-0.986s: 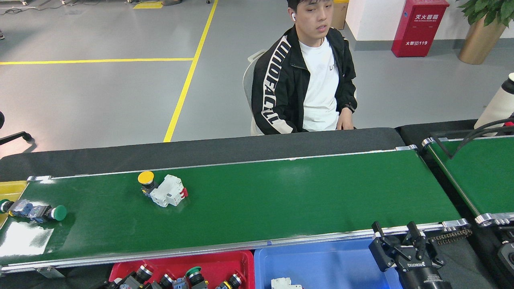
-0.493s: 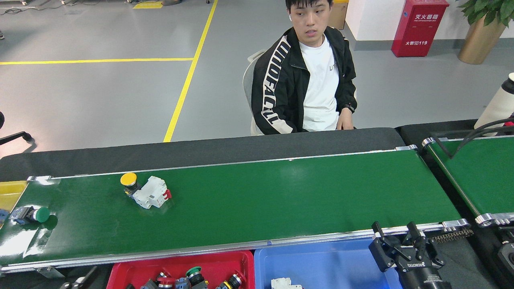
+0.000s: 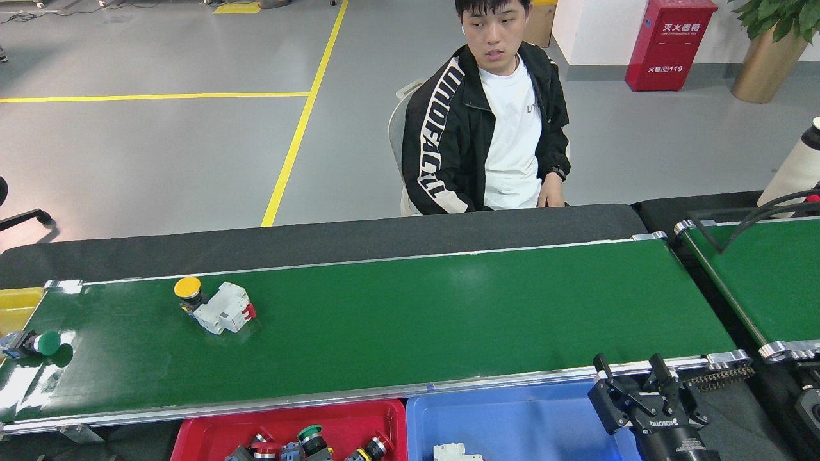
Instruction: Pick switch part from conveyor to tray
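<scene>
Switch parts first: way over at the left end of the conveyor [image 3: 410,320] there's a green-capped button [image 3: 40,343] lying on its side, right at the edge where the belt rolls off next to a yellow bin [image 3: 14,308]. A bit to the right, near the far rail, a yellow-capped button [image 3: 188,291] sits touching a white breaker [image 3: 222,310] with a red lever on its right side, both resting on the belt. Rest of the belt to the right of those is bare green with some glare. Along the near edge, below the belt, is a red tray [image 3: 192,435] holding a bunch of buttons with green and red caps, and just right of it, touching side by side, a blue tray [image 3: 512,422] with one white breaker [image 3: 456,452] at its bottom edge. Behind the black bench [image 3: 320,240] a person [image 3: 490,121] in a black jacket and white tee sits in a chair, one hand at the bench's far edge. Right hand [image 3: 635,383] is down at the lower right, hanging over the right end of the blue tray just off the near rail, fingers spread fairly wide and holding nothing. Left hand isn't anywhere in the shot. Far right there's a second green belt [image 3: 769,275], only partly in frame, with a black cable [image 3: 756,218] looping over it, plus a red cabinet [image 3: 669,41] and a potted plant [image 3: 772,38] on the floor in back.
</scene>
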Motion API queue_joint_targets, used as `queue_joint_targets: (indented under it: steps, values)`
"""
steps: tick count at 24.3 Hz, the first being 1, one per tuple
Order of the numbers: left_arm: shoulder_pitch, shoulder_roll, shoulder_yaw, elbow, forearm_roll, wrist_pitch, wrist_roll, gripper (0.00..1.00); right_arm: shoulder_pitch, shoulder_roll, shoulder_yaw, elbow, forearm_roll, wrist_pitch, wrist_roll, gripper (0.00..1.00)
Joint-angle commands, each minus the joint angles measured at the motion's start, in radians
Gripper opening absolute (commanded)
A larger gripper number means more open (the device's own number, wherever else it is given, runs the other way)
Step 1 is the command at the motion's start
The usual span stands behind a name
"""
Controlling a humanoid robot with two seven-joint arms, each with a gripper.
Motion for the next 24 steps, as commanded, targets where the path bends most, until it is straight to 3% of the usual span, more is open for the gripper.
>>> queue_joint_targets:
  steps: [1, 6, 15, 24]
  values:
    - [-0.077, 0.03, -0.023, 0.027, -0.05, 0.05, -0.001, 1.0, -0.003, -0.006, -0.002, -0.016, -0.003, -0.004, -0.009, 0.99]
    - [-0.321, 0.06, -0.076, 0.255, -0.201, 0.099, 0.001, 1.0, -0.003, -0.006, -0.002, -0.012, -0.003, -0.004, -0.009, 0.99]
    - [-0.562, 0.258, -0.115, 0.634, -0.218, 0.213, 0.012, 1.0, -0.018, -0.008, 0.018, -0.011, -0.002, -0.069, -0.004, 0.99]
    - [-0.683, 0.278, -0.167, 0.795, -0.221, 0.246, 0.012, 1.0, -0.046, -0.013, 0.024, -0.003, -0.002, -0.072, -0.006, 0.99]
